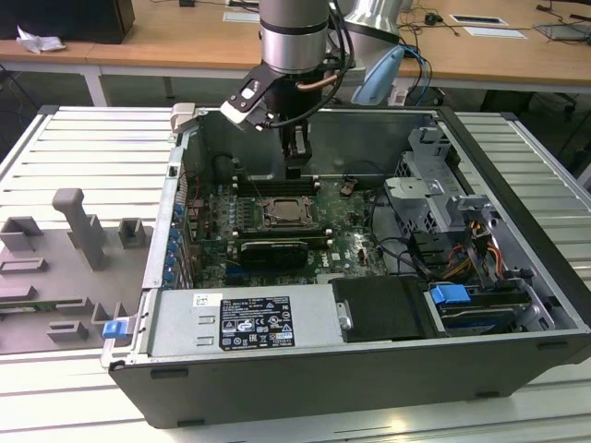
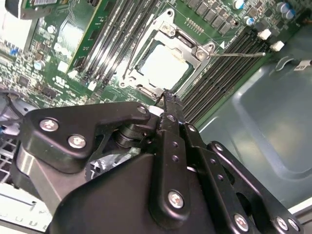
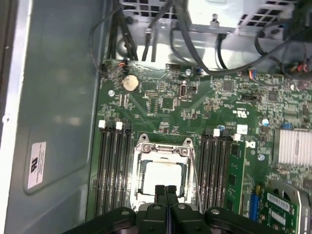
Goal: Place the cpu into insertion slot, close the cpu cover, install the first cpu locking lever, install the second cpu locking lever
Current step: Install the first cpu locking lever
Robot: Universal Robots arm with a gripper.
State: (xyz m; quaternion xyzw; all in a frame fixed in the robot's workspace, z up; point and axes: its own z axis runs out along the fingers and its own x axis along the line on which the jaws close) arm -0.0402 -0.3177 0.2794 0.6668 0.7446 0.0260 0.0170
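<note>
Steel and circuit board on show as the black gripper of bolted, jointed links (image 3: 165, 191) hangs inside the open dark grey metal computer case (image 1: 416, 378). Its two slim fingers are pressed flat together, tip against tip, with nothing between them.

Down on the green motherboard (image 3: 165, 102) sits the small flat square cpu (image 3: 163, 178), its pale silvery-beige top smooth and matt. It lies in the square, dark-rimmed insertion slot (image 1: 268, 214). The thin silvery metal cpu cover (image 3: 163, 152), a square frame with a big window, lies flat down around the chip, and the pale top shows through that window.

Long narrow black memory slots (image 3: 112, 170) run in ribbed rows on both sides of the socket. In the second wrist view a thin silvery wire lever (image 2: 239, 54) juts out from one socket corner and crosses those rows. I cannot tell whether it is latched.

As for tool and chip, in both wrist views the joined fingertips sit right at one edge of the cover frame, with the chip just beyond them. Whether the tips touch the metal, I cannot tell. In the exterior view the gripper hangs above the board, on the far side of the socket. A round silvery coin cell (image 3: 130, 83) glints further along the board.
</note>
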